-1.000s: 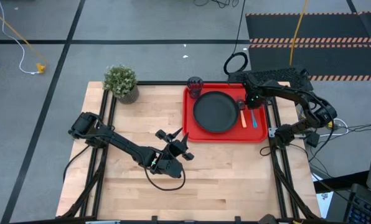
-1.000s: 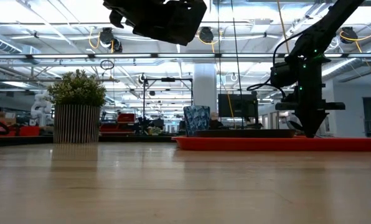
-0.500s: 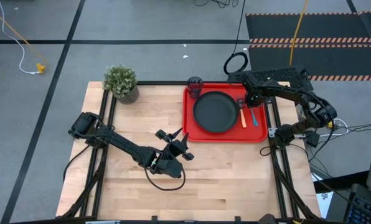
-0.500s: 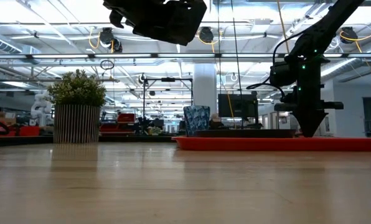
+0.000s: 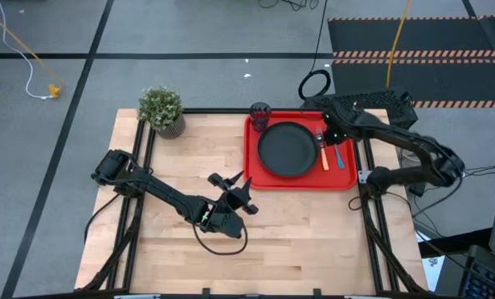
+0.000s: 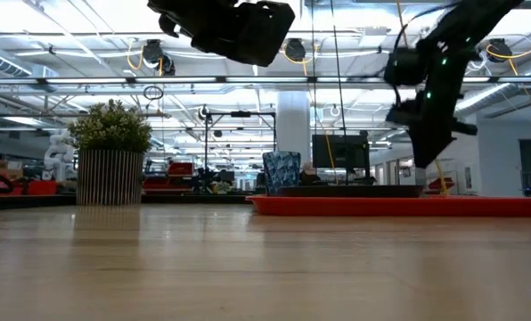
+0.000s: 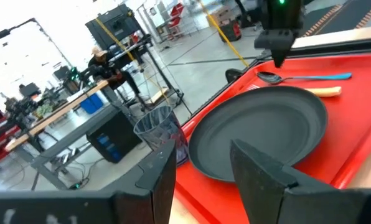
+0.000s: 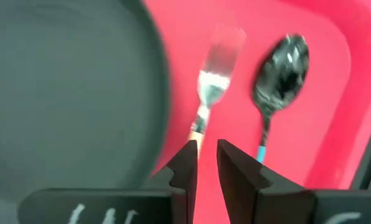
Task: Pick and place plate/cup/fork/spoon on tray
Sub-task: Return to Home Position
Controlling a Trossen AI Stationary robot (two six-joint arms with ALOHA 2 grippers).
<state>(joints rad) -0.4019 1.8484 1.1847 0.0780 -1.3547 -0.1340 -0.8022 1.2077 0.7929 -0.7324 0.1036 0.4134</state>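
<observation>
The red tray [image 5: 347,178] lies at the table's far right. On it rest the black plate [image 5: 287,149], the dark cup [image 5: 259,112] at its far left corner, the orange-handled fork [image 5: 323,154] and the blue-handled spoon [image 5: 339,155] to the plate's right. My right gripper [image 8: 207,158] hangs above the fork and spoon [image 8: 280,68], pointing steeply down, narrowly open and holding nothing. My left gripper [image 7: 204,180] hovers open over the middle of the table [image 5: 241,193], pointing level toward the tray.
A potted green plant [image 5: 162,110] stands at the table's far left corner. Bare wood stretches between the plant, the tray and the near edge [image 5: 256,274]. Beyond the table the low view shows a workshop hall.
My right gripper has risen from just above the tray floor to well above it, tipping slightly as it rose. The fork and spoon lie still on the tray. My left arm has kept still.
</observation>
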